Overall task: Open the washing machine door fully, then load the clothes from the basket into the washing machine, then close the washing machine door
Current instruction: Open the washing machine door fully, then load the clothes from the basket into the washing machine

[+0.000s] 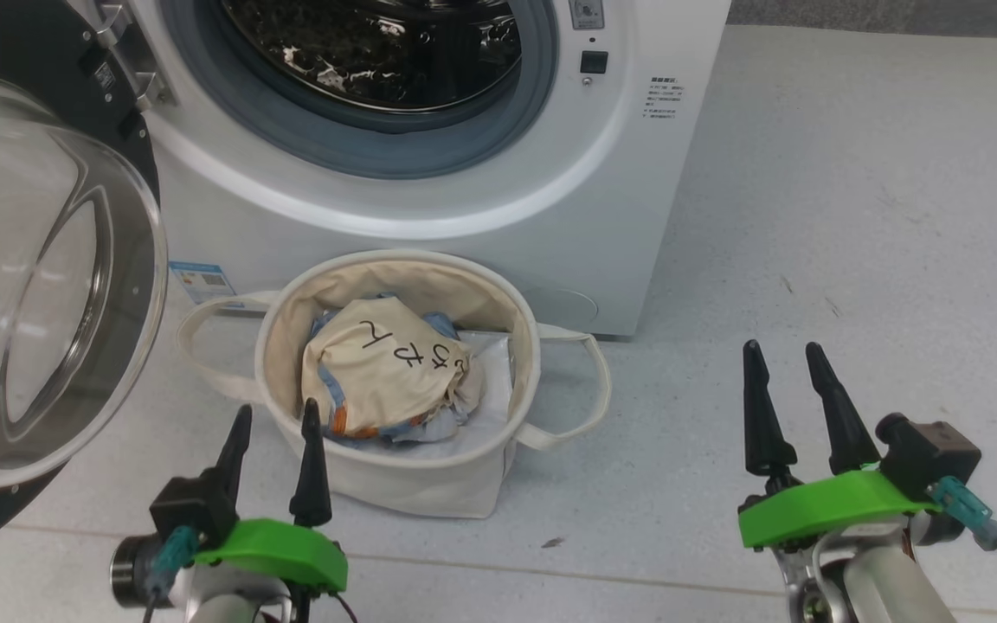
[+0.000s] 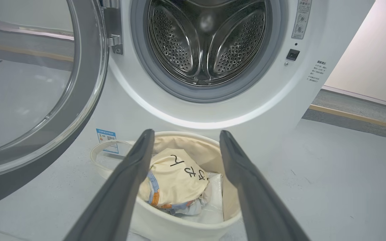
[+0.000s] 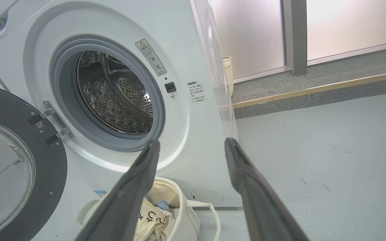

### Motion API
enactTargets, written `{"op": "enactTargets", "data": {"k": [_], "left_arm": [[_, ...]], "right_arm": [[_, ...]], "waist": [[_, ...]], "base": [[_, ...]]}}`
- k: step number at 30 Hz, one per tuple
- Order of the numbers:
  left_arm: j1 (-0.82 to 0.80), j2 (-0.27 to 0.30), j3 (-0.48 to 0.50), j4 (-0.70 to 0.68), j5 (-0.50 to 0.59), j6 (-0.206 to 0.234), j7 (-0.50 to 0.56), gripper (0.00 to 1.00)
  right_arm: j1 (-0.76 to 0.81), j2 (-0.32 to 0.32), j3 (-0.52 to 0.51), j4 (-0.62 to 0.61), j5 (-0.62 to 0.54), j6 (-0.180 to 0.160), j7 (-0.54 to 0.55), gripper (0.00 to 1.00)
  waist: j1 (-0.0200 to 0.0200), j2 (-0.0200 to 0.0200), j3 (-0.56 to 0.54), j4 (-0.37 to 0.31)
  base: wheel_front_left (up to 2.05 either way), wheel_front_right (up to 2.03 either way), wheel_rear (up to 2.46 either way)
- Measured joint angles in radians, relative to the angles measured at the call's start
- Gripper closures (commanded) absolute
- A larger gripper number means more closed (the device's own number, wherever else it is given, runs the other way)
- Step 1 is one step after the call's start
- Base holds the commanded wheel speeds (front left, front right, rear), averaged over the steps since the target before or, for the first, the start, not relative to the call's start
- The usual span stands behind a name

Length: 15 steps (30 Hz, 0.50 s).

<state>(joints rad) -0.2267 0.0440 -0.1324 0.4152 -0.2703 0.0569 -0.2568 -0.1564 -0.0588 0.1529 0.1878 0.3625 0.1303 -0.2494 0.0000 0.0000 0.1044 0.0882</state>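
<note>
Currently left gripper (image 1: 277,407) and right gripper (image 1: 782,346) fingers (image 1: 758,415) gape empty; right wrist view adds a wicker bin (image 3: 228,75).

Pale grey floor (image 3: 330,150); frosted glass panels (image 3: 354,23); grey pillar (image 3: 295,36).

- The left gripper (image 1: 278,407) is at the lower left of the head view. Its two dark fingers point up, parted and tilted slightly right.
- The right gripper (image 1: 782,346) is at the lower right. Its fingers are also parted and tilt slightly left.
- Each gripper rises from a green wrist bracket (image 1: 278,549).
- A pale forearm (image 1: 888,584) shows beneath the right bracket.
</note>
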Motion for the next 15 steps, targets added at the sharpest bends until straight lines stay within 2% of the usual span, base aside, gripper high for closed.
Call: {"op": "enactTargets", "data": {"k": [2, 15], "left_arm": [[0.0, 0.0, -0.007, 0.014, 0.006, 0.014, 0.0, 0.0], [0.0, 0.0, -0.039, 0.067, -0.019, 0.012, 0.0, 0.0]], "right_arm": [[0.0, 0.0, 0.002, 0.003, 0.0, 0.0, 0.0, 0.0], [0.0, 0.001, 0.013, 0.025, 0.0, 0.0, 0.0, 0.0]], "waist": [[0.0, 0.0, -0.003, 0.003], [0.0, 0.0, -0.001, 0.017]], "base": [[0.0, 0.0, 0.0], [0.0, 0.0, 0.0]]}}
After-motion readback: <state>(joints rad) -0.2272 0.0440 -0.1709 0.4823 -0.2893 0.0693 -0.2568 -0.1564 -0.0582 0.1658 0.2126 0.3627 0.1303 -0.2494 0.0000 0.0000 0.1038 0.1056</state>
